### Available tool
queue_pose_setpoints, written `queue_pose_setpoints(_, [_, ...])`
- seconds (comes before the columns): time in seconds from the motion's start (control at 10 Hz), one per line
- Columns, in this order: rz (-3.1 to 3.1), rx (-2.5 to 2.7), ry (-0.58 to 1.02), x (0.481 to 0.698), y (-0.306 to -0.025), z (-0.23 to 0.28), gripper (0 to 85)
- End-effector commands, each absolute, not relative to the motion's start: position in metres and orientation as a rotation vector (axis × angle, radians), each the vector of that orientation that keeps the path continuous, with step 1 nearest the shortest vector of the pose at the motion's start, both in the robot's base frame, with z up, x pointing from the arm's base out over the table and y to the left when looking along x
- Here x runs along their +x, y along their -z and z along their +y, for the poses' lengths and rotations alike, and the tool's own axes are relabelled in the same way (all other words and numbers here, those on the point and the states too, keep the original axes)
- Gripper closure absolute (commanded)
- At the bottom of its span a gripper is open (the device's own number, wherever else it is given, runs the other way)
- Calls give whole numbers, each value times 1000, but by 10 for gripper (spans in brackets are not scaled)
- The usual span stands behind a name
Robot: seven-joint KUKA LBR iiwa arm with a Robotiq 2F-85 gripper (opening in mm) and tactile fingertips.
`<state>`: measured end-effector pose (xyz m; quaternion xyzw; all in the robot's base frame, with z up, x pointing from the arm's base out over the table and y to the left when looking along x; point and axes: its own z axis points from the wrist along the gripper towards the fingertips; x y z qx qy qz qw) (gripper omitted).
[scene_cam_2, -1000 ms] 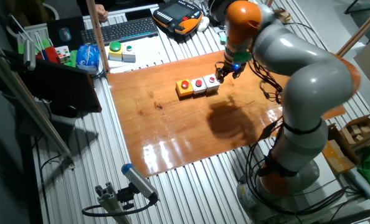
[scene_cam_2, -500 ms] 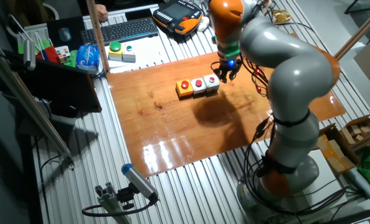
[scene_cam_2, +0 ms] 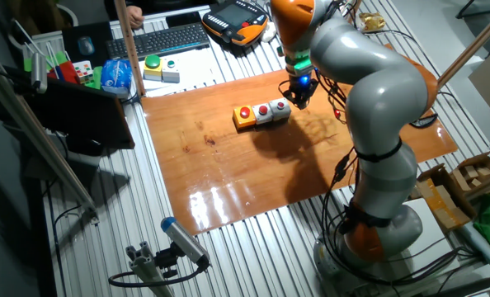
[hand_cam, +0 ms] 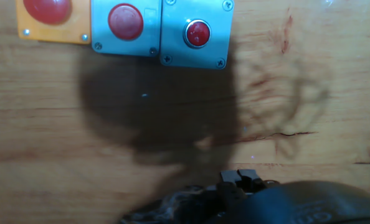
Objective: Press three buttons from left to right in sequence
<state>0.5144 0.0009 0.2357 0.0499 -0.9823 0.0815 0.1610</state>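
The three buttons sit in a row on the wooden board (scene_cam_2: 228, 165): an orange-yellow box (scene_cam_2: 244, 116), a middle silver box (scene_cam_2: 262, 112) and a right silver box (scene_cam_2: 280, 109), each with a red round button. My gripper (scene_cam_2: 299, 97) hangs just right of and in front of the right silver box, well above the board. In the hand view the orange box (hand_cam: 51, 22), middle box (hand_cam: 124, 28) and right box (hand_cam: 195, 34) lie along the top edge. The dark fingertips (hand_cam: 240, 177) show at the bottom, apart from the boxes. No gap between them can be made out.
A green dome button on a yellow box (scene_cam_2: 153, 65) and a grey box with a green dot (scene_cam_2: 171, 73) stand behind the board's left corner. A keyboard (scene_cam_2: 158, 40) and a teach pendant (scene_cam_2: 237, 23) lie at the back. The arm's base (scene_cam_2: 377, 223) stands at the right.
The arm has swung its upper links left and back. The gripper has stayed close by the right silver box, shifting only slightly.
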Motion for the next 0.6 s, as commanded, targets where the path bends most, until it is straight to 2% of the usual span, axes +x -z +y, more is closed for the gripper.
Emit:
queue_pose_setpoints(0.0, [-2801, 150, -231, 514, -236, 1, 840])
queue_pose_setpoints(0.5, [-2808, 243, -209, 515, -236, 1, 843])
